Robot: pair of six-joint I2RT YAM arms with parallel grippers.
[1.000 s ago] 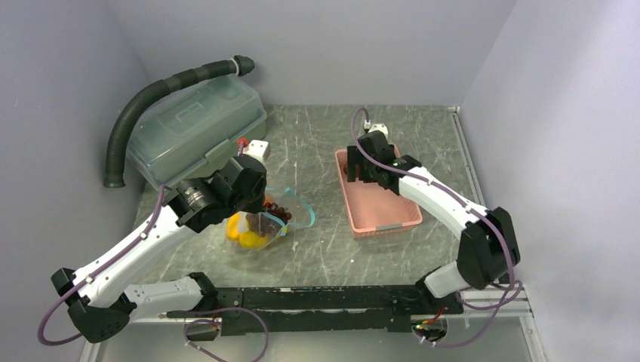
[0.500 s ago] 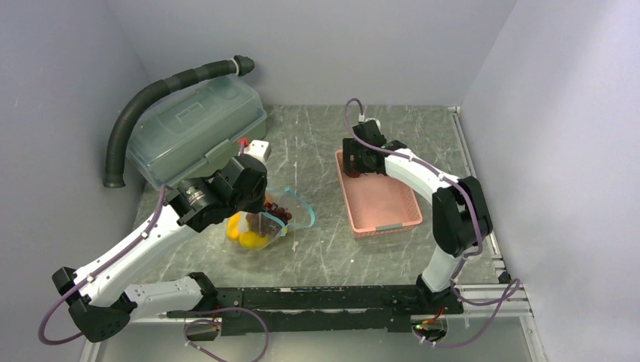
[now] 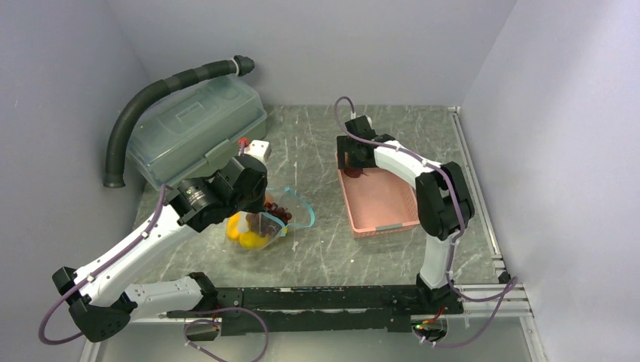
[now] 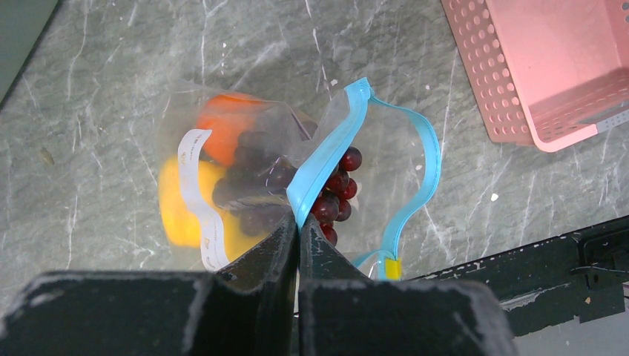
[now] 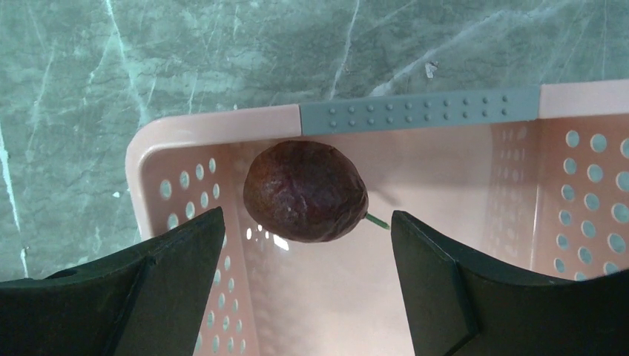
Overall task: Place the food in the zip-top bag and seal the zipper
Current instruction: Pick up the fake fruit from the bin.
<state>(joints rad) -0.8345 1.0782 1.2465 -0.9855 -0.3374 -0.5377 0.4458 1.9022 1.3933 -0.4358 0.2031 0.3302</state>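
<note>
One reddish-purple fruit point(image 5: 305, 190) in basket point(image 5: 185, 127); right fingers point(image 5: 159, 278) spread wide; left fingers point(image 4: 261, 256) clamp zipper point(image 4: 326, 159) of fruit-filled bag point(image 4: 178, 119).

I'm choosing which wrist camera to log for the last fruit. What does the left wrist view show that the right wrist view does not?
Left wrist only: the left gripper shut on the zipper of the bag, with grapes, an orange and a yellow fruit in it.
Right wrist only: the open right gripper above a dark round fruit in a corner of the basket.
Both: the pink basket and the marble table.
</note>
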